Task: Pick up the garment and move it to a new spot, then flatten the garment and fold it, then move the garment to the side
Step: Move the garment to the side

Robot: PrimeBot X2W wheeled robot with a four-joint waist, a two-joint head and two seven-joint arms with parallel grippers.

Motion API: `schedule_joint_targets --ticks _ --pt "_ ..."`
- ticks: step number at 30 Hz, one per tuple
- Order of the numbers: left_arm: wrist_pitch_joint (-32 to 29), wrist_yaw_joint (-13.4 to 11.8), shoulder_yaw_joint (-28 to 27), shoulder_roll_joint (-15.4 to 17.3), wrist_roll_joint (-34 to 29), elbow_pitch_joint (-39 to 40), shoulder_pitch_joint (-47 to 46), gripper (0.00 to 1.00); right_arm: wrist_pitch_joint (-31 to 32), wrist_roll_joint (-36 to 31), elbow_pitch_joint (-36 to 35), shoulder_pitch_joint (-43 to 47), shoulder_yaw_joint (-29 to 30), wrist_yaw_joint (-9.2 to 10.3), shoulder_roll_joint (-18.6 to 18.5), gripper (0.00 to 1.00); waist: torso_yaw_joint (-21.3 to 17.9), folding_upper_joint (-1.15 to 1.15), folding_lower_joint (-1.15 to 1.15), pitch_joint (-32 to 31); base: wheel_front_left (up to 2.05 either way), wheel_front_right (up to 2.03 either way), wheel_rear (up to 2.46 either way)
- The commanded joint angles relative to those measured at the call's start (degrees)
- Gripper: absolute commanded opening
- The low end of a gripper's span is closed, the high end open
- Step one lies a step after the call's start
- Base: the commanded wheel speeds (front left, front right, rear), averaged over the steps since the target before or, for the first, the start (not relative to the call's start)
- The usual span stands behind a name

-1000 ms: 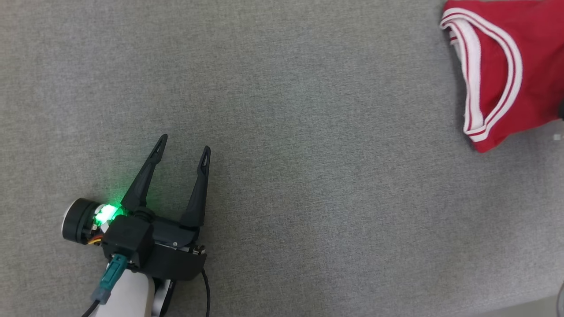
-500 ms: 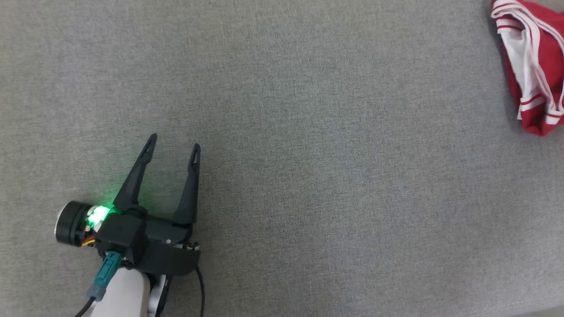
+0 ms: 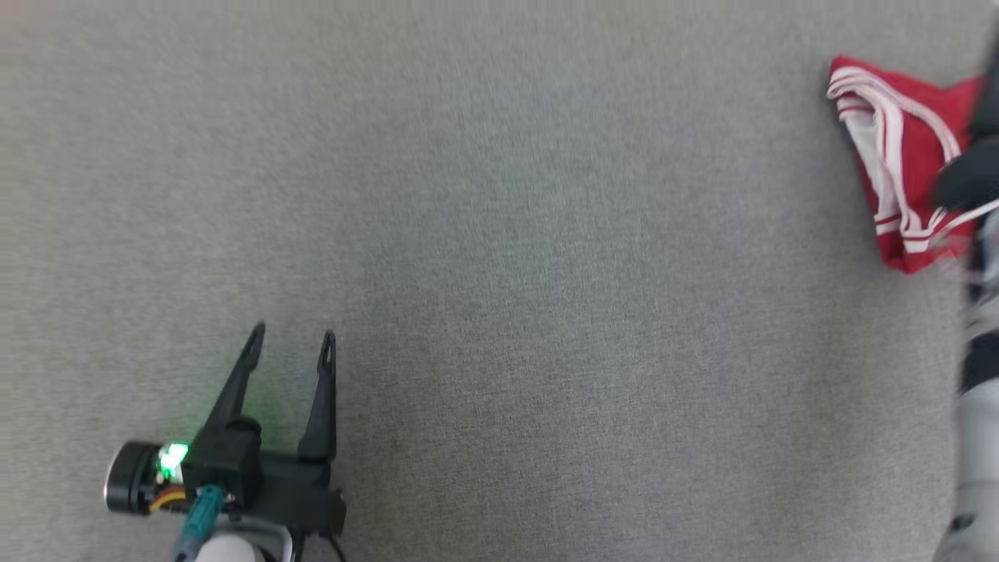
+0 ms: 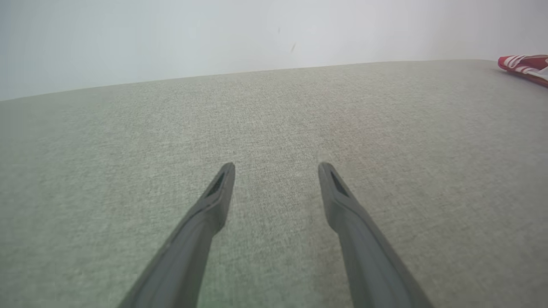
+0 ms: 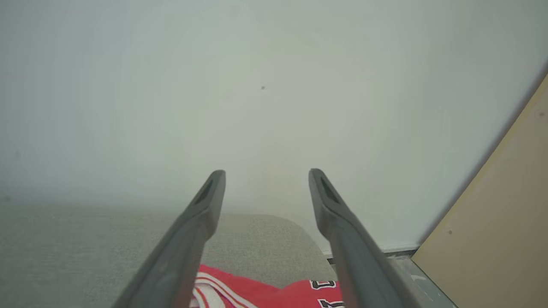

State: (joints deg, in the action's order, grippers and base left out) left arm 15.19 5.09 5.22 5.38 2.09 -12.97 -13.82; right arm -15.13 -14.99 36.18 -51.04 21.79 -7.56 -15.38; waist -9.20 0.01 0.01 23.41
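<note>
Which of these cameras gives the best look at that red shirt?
The head view: the red shirt is seen from above, white trim clear, though slightly blurred. The left wrist view catches a distant sliver; the right wrist view, a strip along its bottom edge.

The grey fabric worktop [image 3: 546, 257] lies open across its wide middle. The left hand [image 3: 293, 334] stands at the near left, fingers spread. At the far right, the bunched red garment [image 3: 905, 148] and the blurred right arm [image 3: 977, 406] crowd the edge.
</note>
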Motion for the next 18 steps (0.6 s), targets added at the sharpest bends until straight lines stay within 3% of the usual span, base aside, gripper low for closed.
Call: schedule_joint_targets --ticks 1,5,18 --pt "-0.09 0.02 -0.14 -0.20 0.15 -0.30 1.11 1.00 0.02 0.58 -0.64 2.20 -1.06 0.17 0.83 1.00 0.99 -0.01 -0.01 -3.65 0.00 0.00 0.00" --pt "-0.01 -0.10 -0.54 -0.78 0.58 -1.07 3.12 1.00 0.02 2.75 -2.81 7.82 -4.36 0.17 4.16 1.00 1.83 -0.01 -0.01 -7.10 0.00 0.00 0.00" --pt "0.01 -0.51 -3.17 -2.05 1.83 -1.99 9.14 1.00 0.02 11.57 -7.94 26.05 -13.74 0.17 9.77 1.00 4.68 -0.01 -0.01 -15.69 0.00 0.00 0.00"
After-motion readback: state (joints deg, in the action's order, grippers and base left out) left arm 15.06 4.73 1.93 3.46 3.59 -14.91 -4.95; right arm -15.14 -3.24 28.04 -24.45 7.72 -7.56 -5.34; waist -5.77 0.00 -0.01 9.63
